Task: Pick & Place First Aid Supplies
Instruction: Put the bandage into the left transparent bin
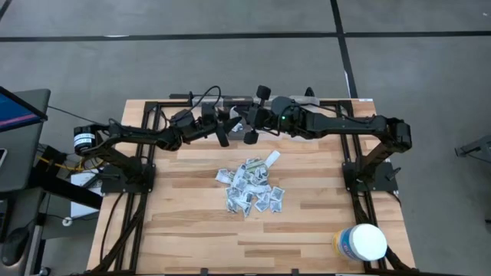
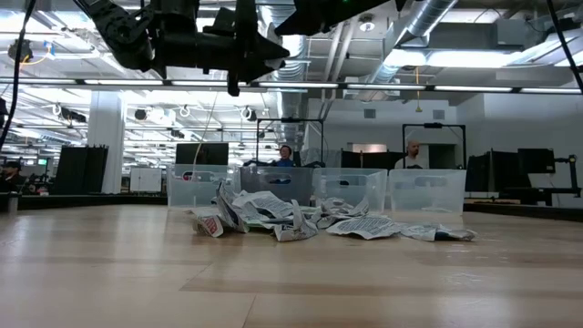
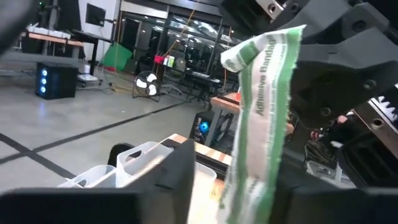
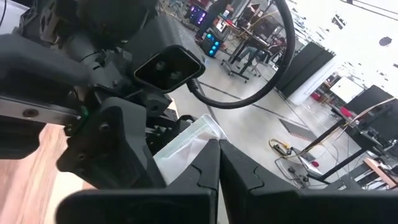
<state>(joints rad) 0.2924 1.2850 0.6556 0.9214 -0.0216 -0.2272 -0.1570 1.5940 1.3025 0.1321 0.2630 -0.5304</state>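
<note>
**Left gripper** (image 1: 224,129): upper centre of the high view, raised over the far edge of the surface (image 1: 192,230). Its fingers (image 3: 180,177) stand spread, one on each side of the strip. A pale gap shows beside one finger, so no firm pinch is visible.

**Right gripper** (image 4: 219,152): just beside the left gripper and nose to nose with it. Its fingers are pressed together. Whether they pinch the strip's top end cannot be told.

**Bandage strip** (image 3: 264,112): 1, white with green bands and adhesive-bandage print. It hangs upright in the air between the two grippers. Which gripper bears it is not clear.

**Heap of packets** (image 1: 249,188): centre of the high view, lying on the surface well apart from both grippers.
- The heap is made of small white-grey packets, some with blue or red print.
- There are roughly fifteen; they overlap, so an exact count is not possible.

**Longer pale strip** (image 1: 272,159): 1, at the heap's upper right edge.

**Bins** (image 2: 273,187): 4, three clear and one dark grey, in a row behind the heap in the low view. Their contents cannot be made out.

**White round tub** (image 1: 362,242): 1, lower right of the high view, apart from the heap.

**Progress (judged):** early.
- One strip is lifted and appears to be mid-handover between the arms.
- No item can be confirmed as placed.
- Almost the whole heap is left to pick.
</note>
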